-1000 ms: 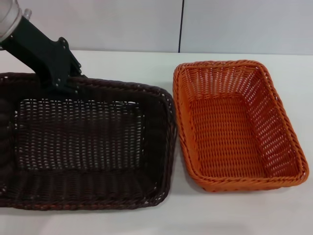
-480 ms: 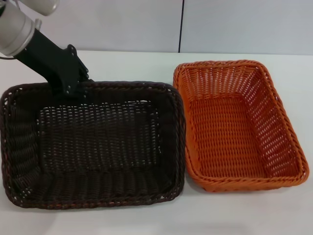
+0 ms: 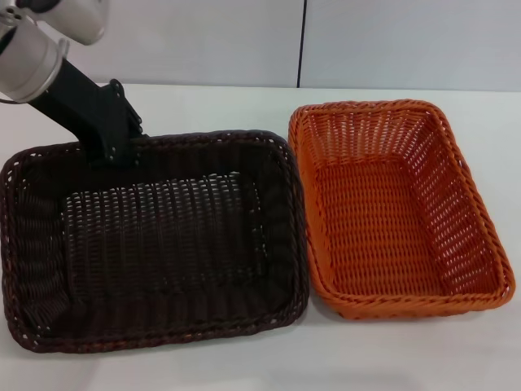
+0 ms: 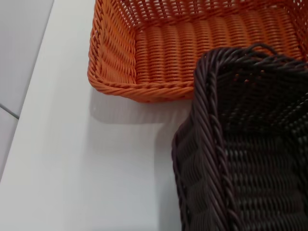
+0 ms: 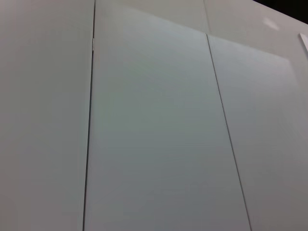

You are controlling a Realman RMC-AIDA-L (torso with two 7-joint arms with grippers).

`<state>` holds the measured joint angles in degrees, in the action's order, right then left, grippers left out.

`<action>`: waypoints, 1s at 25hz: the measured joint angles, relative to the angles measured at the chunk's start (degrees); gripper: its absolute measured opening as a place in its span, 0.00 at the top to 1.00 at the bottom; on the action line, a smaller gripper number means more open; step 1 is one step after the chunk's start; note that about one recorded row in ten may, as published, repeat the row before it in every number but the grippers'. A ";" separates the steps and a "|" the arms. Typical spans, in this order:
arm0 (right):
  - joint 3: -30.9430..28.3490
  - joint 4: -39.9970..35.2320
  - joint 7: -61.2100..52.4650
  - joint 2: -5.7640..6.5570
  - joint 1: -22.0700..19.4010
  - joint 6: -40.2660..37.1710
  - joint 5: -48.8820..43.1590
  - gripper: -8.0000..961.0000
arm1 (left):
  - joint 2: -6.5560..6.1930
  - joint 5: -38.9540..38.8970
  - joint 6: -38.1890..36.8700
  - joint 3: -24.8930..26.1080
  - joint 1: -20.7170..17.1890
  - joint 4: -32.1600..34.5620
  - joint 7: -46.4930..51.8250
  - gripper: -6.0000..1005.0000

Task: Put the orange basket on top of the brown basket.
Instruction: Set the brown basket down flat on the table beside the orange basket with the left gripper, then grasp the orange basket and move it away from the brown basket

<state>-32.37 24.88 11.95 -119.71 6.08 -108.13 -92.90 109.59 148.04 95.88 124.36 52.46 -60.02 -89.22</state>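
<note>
1 orange basket (image 3: pixel 396 208) sits on the white worktop (image 3: pixel 212 106), right side of head view, upright, nothing in it. 1 brown basket (image 3: pixel 155 240) just beside it on the left, rims touching or nearly so; can't tell which. Left gripper (image 3: pixel 114 142) at the brown basket's far rim near its left corner, closed on the rim. Right arm out of sight; its wrist cam shows only wall panels (image 5: pixel 154 125).
</note>
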 joint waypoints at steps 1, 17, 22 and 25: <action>0.04 0.00 0.00 0.00 0.00 0.00 0.00 0.23 | 0.00 0.00 0.00 0.00 0.00 0.00 0.00 0.80; 0.15 -0.01 0.00 0.11 -0.02 -0.63 -0.20 0.23 | 5.42 7.93 -6.07 -0.19 -1.18 -5.36 2.24 0.67; 0.37 -0.01 0.00 0.19 -0.01 -0.95 -0.24 0.24 | 6.17 7.42 -8.18 0.18 -2.67 -7.72 1.51 0.61; 0.65 -0.01 0.00 0.24 0.11 -0.95 -0.10 0.24 | 6.03 5.44 -9.11 2.54 -2.89 -8.26 1.29 0.49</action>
<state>-31.72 24.87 11.95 -119.46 6.19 -109.08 -92.99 115.62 153.48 86.77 126.89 49.57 -68.28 -87.93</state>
